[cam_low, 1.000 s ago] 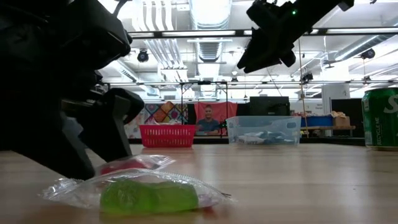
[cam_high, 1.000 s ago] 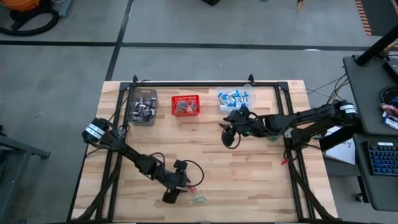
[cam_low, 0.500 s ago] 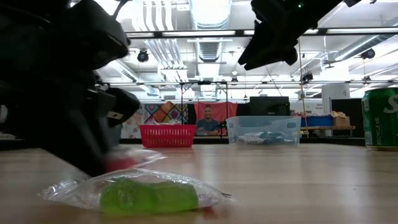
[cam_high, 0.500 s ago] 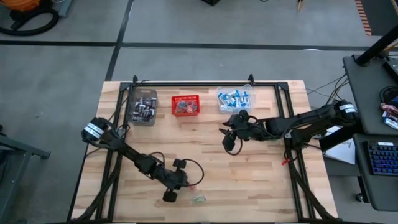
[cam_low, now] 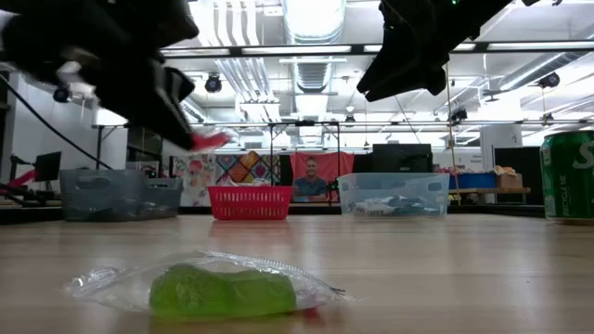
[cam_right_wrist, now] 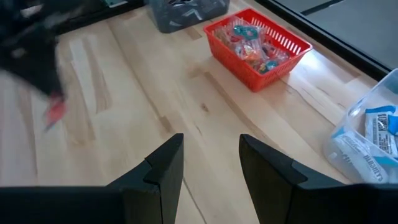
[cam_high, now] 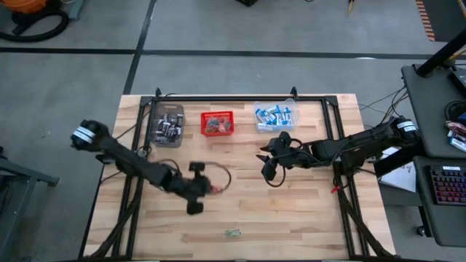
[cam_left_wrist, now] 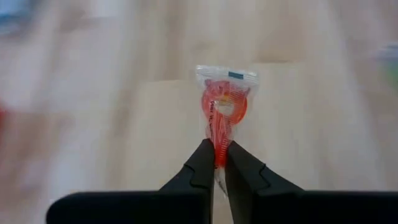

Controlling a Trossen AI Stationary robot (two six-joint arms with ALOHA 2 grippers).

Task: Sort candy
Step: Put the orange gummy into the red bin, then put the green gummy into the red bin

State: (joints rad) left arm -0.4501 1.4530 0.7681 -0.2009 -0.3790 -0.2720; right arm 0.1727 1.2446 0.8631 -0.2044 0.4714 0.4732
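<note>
On the wooden table [cam_high: 306, 211], green candy [cam_high: 232, 233] lies

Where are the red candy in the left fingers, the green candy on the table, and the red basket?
red candy [cam_left_wrist: 222, 109], left wrist view, middle of its clear wrapper.
green candy [cam_low: 221, 290], low view, middle of the green sweet inside the wrapper.
red basket [cam_high: 218, 115], high view, its far rim.

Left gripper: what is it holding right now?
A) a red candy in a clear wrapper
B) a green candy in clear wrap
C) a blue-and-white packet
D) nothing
A: the left gripper is shut on the red candy in a clear wrapper, lifted above the wooden table.
</note>
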